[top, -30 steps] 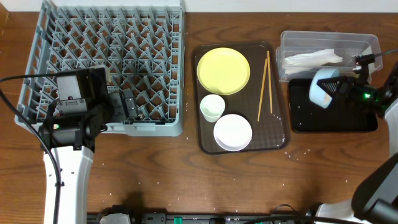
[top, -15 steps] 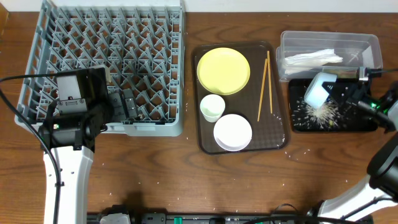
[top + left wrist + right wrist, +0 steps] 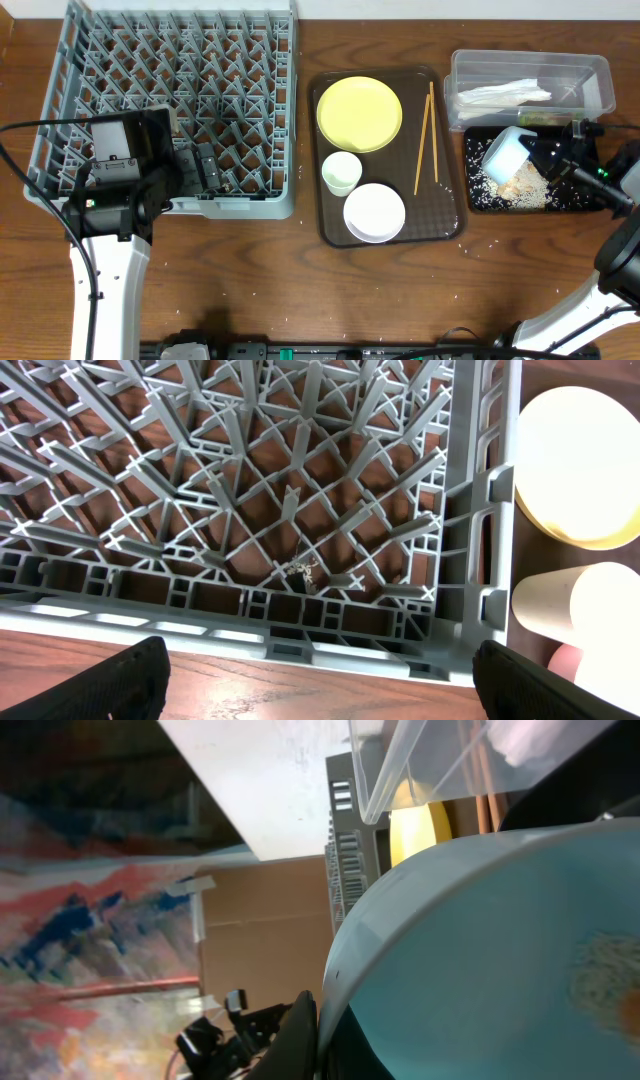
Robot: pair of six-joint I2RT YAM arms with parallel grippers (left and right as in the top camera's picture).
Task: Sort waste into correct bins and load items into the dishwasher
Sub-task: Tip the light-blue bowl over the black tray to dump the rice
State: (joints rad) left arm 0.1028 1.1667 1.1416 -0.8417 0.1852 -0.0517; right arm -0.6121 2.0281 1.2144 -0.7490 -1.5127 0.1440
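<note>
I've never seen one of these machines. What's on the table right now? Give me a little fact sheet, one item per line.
Right hand: gripping a blue bowl, tipped over the black tray
Black tray: rice scraps lie in it
Clear tub: holds a white napkin
Brown tray: yellow plate, white cup, white bowl, chopsticks
Dish rack: no dishes visible in it
Left hand: open, empty, over the rack's near edge
</note>
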